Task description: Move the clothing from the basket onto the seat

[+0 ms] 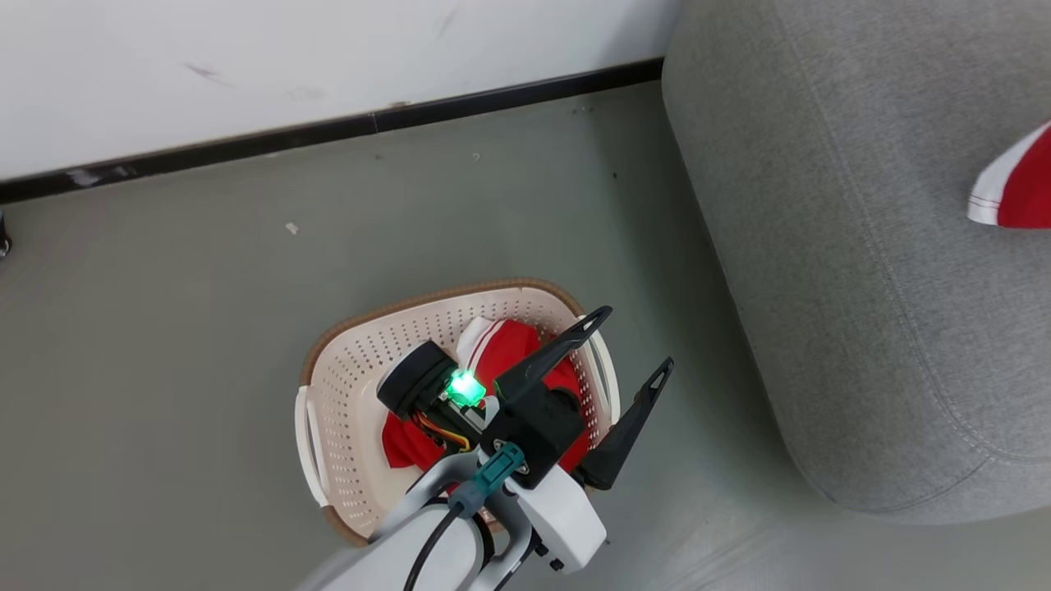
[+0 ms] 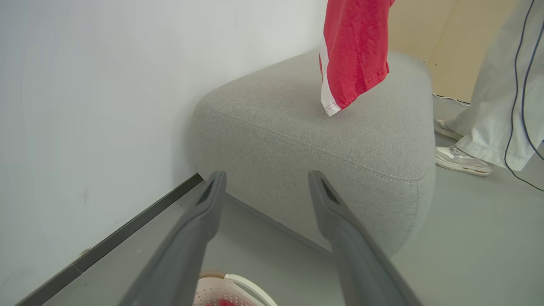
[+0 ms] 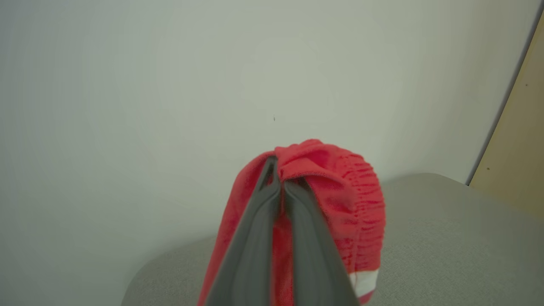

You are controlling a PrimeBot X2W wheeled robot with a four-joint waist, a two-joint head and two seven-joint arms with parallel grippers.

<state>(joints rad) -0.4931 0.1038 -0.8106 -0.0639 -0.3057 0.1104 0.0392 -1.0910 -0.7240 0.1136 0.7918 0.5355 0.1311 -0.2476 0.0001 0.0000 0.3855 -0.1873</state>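
A red garment with white striped trim lies crumpled in the cream perforated basket on the floor. My left gripper hangs open over the basket's right rim, its dark fingers spread and empty, pointing toward the grey sofa. A second red garment is pinched in my right gripper, which is shut on its bunched top. That garment dangles above the sofa, its white-edged corner just over the cushion. A red and white edge of the garment shows at the right border over the sofa.
A white wall with a black baseboard runs behind the basket and sofa. A person's legs and pale shoes stand on the floor past the sofa's far end, with a thin cable hanging there. Grey floor surrounds the basket.
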